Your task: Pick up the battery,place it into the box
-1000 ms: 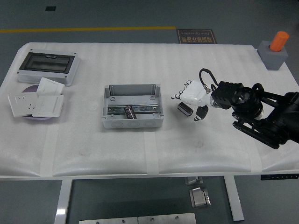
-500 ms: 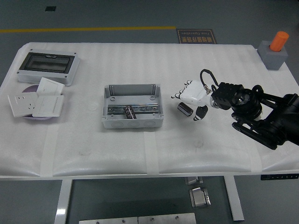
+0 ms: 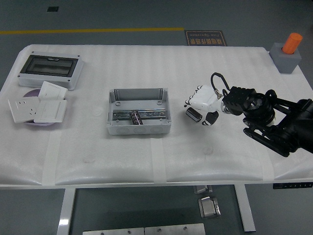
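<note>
Honestly not much movement over the last second: right hand (image 3: 201,100), the white five-fingered one on the black arm, shifted a touch right and away compared with a second ago, nothing more. Same pose otherwise, hanging right over the small dark cylindrical battery (image 3: 193,115) lying on the white foam-covered table (image 3: 161,166). Fingers partly curled with dark tips pointing left, thumb down on the near side next to the battery, but no clear clamp on it; looks like touching or almost touching, hard to call from up here. Battery hasn't budged between frames, sits just right of the open grey plastic junction box (image 3: 139,111), clearly outside it.

Already another dark battery-looking cylinder (image 3: 135,117) inside the box on the metal rail, so probably a repeat round.

Means the pick isn't done yet, more like a small re-aim before closing. Still needs a proper grip, a lift, then a short carry left over the box wall.

Left hand nowhere in view. Far left: a grey enclosure with a dark window (image 3: 49,70) and some white wall sockets (image 3: 36,107), untouched. Orange cylinder on a grey block (image 3: 288,53) at the far right corner.
</note>
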